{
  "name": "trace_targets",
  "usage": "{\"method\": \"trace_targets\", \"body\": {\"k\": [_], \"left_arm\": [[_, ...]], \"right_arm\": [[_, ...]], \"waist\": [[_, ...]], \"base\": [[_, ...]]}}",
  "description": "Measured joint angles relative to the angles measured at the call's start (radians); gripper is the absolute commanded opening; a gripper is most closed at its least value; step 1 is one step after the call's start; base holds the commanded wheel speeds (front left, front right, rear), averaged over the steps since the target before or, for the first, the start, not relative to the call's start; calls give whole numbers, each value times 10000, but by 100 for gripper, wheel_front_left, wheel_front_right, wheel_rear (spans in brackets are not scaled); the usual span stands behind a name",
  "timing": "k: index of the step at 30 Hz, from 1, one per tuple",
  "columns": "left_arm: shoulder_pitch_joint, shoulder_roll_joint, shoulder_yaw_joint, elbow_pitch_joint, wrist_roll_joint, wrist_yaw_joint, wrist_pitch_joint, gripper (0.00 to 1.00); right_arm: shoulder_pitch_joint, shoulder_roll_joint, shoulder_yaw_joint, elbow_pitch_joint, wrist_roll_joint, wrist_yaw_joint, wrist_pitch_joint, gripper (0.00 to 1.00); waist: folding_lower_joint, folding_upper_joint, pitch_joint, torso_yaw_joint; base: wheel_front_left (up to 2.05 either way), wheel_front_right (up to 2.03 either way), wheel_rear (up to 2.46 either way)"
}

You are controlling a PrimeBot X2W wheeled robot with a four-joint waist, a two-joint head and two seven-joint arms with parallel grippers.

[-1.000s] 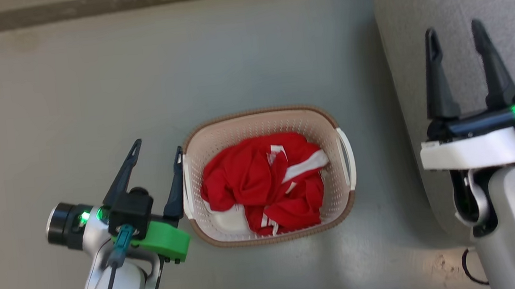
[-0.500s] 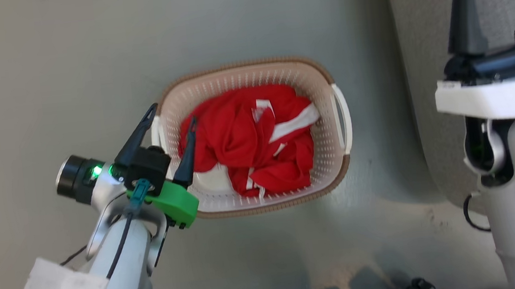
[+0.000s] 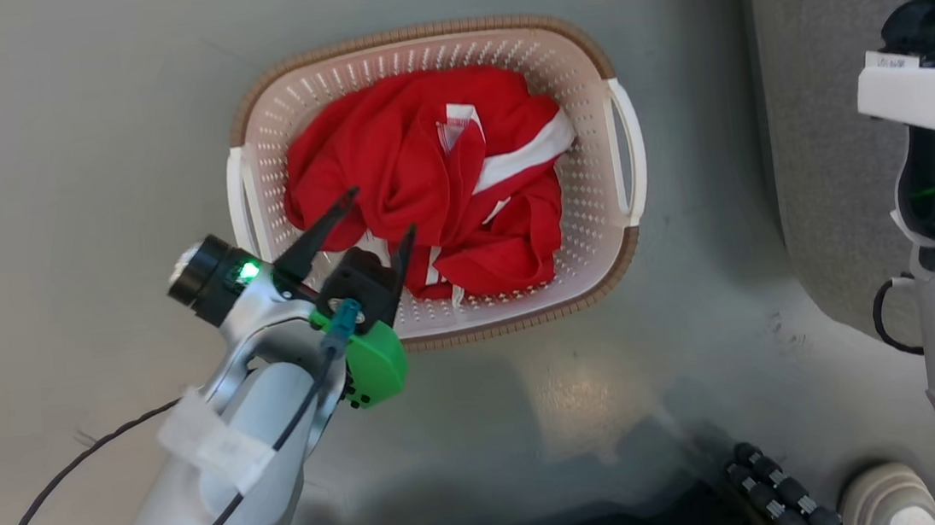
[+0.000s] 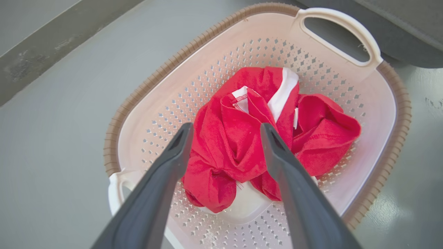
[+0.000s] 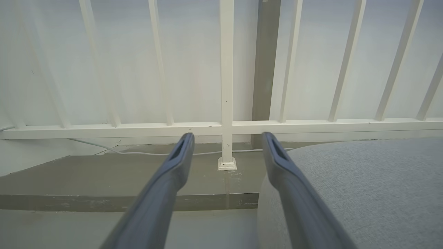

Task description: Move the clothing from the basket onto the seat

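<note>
The clothing [image 3: 414, 156], a crumpled red heap with white stripes, lies in the cream basket [image 3: 411, 32] on the grey floor. My left gripper [image 3: 383, 211] hangs open over the basket's near left part, its fingertips pointing at the red fabric. In the left wrist view the open left gripper [image 4: 225, 127] frames the clothing [image 4: 242, 148] inside the basket [image 4: 145, 86]; I cannot tell whether it touches. The grey seat [image 3: 824, 134] stands right of the basket. In the right wrist view my right gripper [image 5: 227, 135] is open and empty beside the seat [image 5: 363, 186].
A white railing [image 5: 226, 86] and a raised ledge [image 5: 104, 202] with a cable [image 5: 138, 152] stand beyond the seat. A person's shoe [image 3: 885, 497] and a dark ribbed part [image 3: 767, 482] sit at the lower right of the floor. The basket has white side handles [image 3: 628, 153].
The head camera has tilted down, so the whole scene shifted. My left gripper moved from beside the basket's left handle to over the clothing inside. Both grippers stayed open.
</note>
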Motion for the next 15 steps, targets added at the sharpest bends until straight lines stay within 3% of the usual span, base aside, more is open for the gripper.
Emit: {"method": "trace_targets", "body": {"k": [15], "left_arm": [[-905,-201,-491,1707,-320,-140,94,100]], "right_arm": [[-528,29,123,10,-102,0,0,100]], "waist": [[0,0,792,-266]], "base": [[0,0,0]]}}
